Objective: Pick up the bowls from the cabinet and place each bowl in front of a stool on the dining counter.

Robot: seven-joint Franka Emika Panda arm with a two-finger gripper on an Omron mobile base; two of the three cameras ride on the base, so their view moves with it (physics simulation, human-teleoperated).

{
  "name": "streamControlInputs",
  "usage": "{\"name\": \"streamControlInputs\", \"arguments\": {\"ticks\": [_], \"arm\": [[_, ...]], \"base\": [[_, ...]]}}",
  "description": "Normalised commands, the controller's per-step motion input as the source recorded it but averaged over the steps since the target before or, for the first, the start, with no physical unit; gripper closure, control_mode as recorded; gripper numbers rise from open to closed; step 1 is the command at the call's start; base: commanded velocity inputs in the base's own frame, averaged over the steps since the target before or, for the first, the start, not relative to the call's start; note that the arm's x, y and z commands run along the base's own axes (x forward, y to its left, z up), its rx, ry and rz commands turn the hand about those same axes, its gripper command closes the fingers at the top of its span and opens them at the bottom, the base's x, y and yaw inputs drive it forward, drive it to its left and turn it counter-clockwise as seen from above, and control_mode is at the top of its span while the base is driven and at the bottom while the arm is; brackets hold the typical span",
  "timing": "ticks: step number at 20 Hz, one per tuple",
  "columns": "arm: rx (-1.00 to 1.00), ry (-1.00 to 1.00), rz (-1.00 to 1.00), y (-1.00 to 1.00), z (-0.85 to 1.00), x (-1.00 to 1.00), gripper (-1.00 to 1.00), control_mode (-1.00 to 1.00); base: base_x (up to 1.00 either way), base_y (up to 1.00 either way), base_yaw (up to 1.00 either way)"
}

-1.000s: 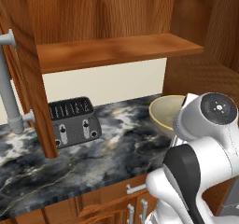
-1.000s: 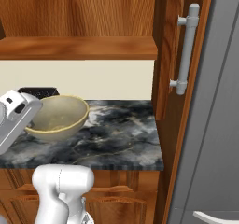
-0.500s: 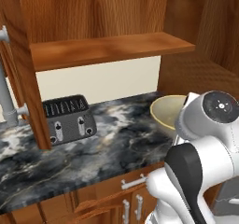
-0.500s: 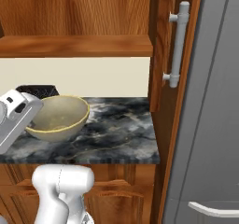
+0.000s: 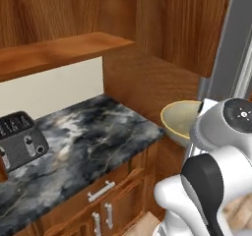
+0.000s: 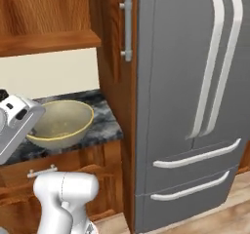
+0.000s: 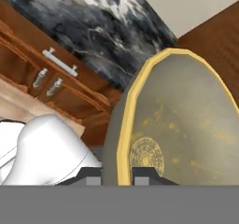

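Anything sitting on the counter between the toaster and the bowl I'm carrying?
No. In the left base view the marbled counter between the toaster and the bowl is bare stone. The tool is clamped on the bowl's rim.

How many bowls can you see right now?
1. The bowl is held by the claw at its rim, carried beside the marbled counter's end, near the fridge. A second bowl may be out of view.
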Motion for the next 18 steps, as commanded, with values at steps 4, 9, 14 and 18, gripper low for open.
{"name": "streamControlInputs", "arguments": {"ticks": [4, 9, 14, 18], "arm": [[0.00, 0.00, 0.00, 0.00, 0.00, 0.00, 1.00, 1.00], [0.00, 0.00, 0.00, 0.00, 0.00, 0.00, 1.00, 1.00], [0.00, 0.00, 0.00, 0.00, 0.00, 0.00, 1.00, 1.00], [0.00, 0.00, 0.00, 0.00, 0.00, 0.00, 1.00, 1.00]], "base": [[-0.01, -0.61, -0.79], [0.02, -0.85, -0.82], [0.08, -1.00, -0.77], [0.17, -1.00, -0.71]]}}
